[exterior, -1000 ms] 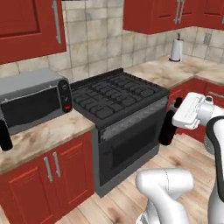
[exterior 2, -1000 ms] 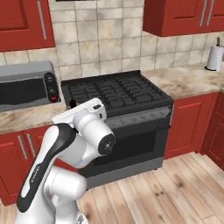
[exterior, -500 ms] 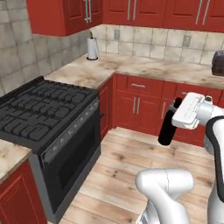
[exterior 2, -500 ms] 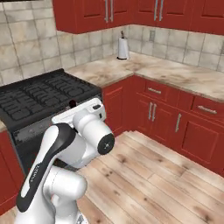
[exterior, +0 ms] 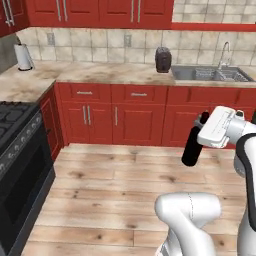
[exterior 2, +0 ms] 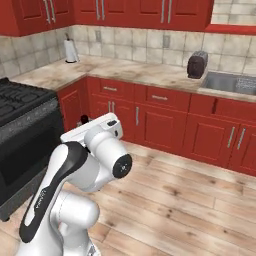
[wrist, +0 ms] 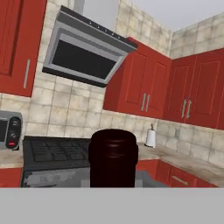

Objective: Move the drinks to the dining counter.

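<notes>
Currently, item one: a black wine bottle [exterior: 192, 147], carried upright in the air above the wooden floor [exterior: 115, 185], its neck at the claw [exterior: 204, 121] and its dark body hanging below the white hand. The claw is closed tight on the bottle's neck. Seen along the hand, the bottle's round dark top [wrist: 113, 158] sits dead centre, low in the frame.

Item two: the room's fixed pieces — a run of red cabinets [exterior: 115, 115] under a marbled table [exterior: 100, 74], with a dark toaster [exterior: 163, 59] just beside a steel sink [exterior: 210, 74]. A paper towel roll [exterior: 22, 56] stands in the far corner of the table. A black stove [exterior: 17, 165] sits at the left; a grey range hood [wrist: 83, 54] hangs above the stove.
</notes>
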Motion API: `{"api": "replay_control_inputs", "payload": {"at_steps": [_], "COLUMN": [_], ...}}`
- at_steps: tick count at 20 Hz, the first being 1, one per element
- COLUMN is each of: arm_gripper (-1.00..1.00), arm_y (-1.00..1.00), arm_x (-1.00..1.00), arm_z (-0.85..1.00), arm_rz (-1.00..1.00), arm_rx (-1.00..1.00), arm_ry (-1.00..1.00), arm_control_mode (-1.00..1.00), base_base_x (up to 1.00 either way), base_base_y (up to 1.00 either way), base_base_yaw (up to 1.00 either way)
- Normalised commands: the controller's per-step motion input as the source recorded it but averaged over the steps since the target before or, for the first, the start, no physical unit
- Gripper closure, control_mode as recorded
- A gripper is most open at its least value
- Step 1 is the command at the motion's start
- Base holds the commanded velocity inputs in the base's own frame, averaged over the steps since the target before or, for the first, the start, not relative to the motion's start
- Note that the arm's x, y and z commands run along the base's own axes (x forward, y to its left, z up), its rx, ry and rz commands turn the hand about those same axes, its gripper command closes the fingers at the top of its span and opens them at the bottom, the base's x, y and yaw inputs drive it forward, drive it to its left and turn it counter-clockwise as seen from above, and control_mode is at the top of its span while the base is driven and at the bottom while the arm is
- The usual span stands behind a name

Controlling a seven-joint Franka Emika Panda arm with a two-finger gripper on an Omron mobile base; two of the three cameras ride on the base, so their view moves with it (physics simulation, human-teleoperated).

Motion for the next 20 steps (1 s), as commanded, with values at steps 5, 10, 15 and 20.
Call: {"api": "replay_control_inputs", "payload": {"at_steps": [5,10,15,20], "arm_gripper": [1.00,1.00,1.00,1.00], "arm_y": [0.00,0.00,0.00,0.00], "arm_x": [0.00,0.00,0.00,0.00], "arm_z": [0.00,0.00,0.00,0.00], "arm_rz": [0.00,0.00,0.00,0.00], "arm_rx": [0.00,0.00,0.00,0.00], "arm_ry": [0.00,0.00,0.00,0.00], "arm_control_mode": [1.00,1.00,1.00,1.00], "base_base_x": [-1.00,-0.99,-0.92,-0.87], "base_base_y": [-0.36,-0.23,-0.03,-0.01], "base_base_yaw": [-0.50,-0.43,-0.33,-0.31]}}
